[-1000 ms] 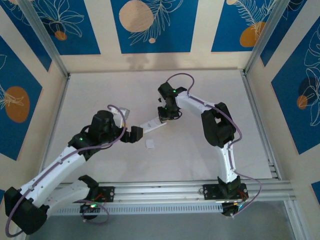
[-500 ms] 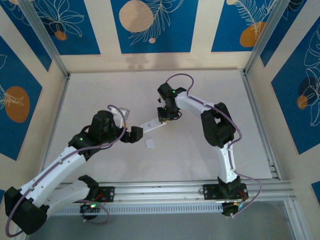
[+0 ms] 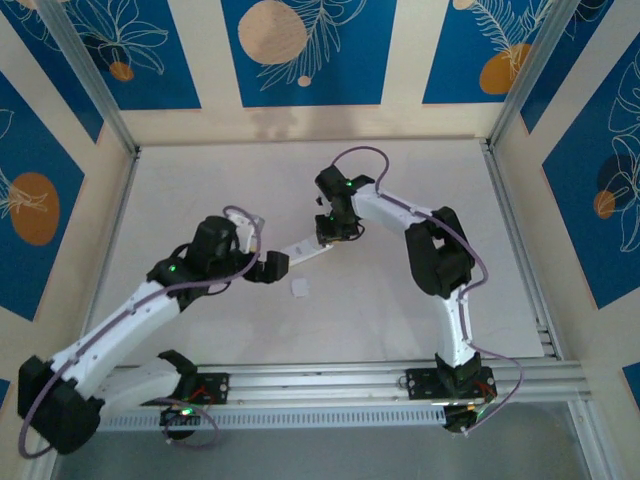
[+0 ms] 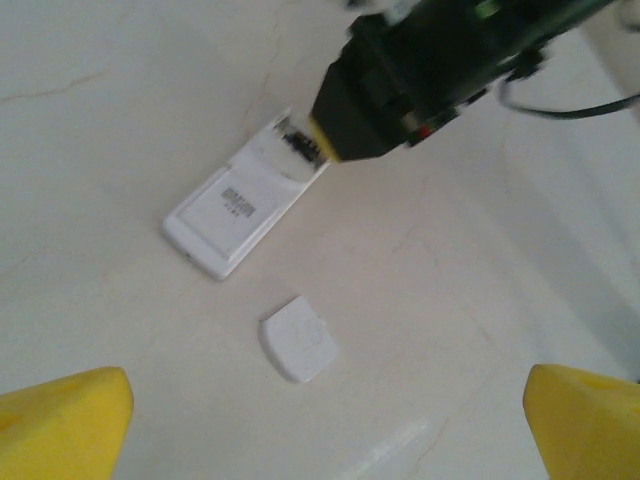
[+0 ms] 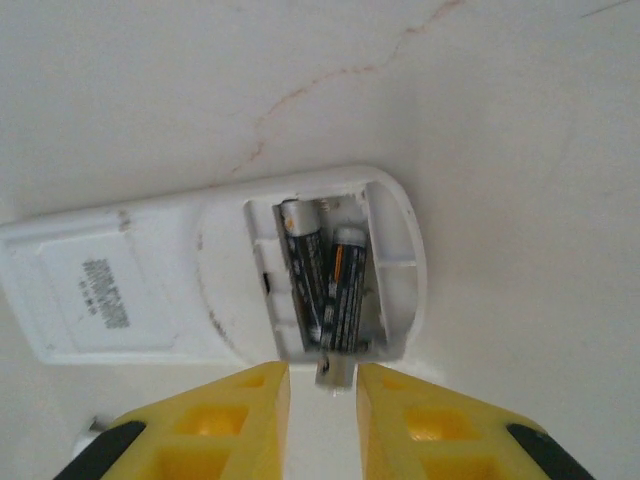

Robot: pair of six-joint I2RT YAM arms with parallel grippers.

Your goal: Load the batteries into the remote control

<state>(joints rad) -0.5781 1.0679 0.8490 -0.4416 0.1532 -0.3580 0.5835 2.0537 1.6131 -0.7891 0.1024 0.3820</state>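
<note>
1. While your right gripper hangs over one end of the remote control, its yellow fingers stand a narrow gap apart at the rim of the open battery compartment, and they clamp nothing.
2. You see a small grey piece in that gap, right at the remote's edge. It is narrower than the gap, and what it is cannot be told.
3. Your two batteries lie side by side inside the compartment, dark with orange print. One sits a little higher and slightly skewed against the other.
4. Your remote lies back up, flat on the table, near its middle and a little toward the left edge. A printed label shows on the end away from the compartment.
5. From above, the remote runs slantwise. Its compartment end points to the far right corner under the right gripper, and its other end points toward the left gripper.
6. Your left gripper is spread wide. Its yellow fingertips sit far apart at the bottom corners of its own wrist view, with nothing between them but bare table.
7. It hovers well above the remote's label end, not touching it.
8. Your white battery cover lies loose on the table, close to the remote but apart from it, on the side toward the near edge.
</note>
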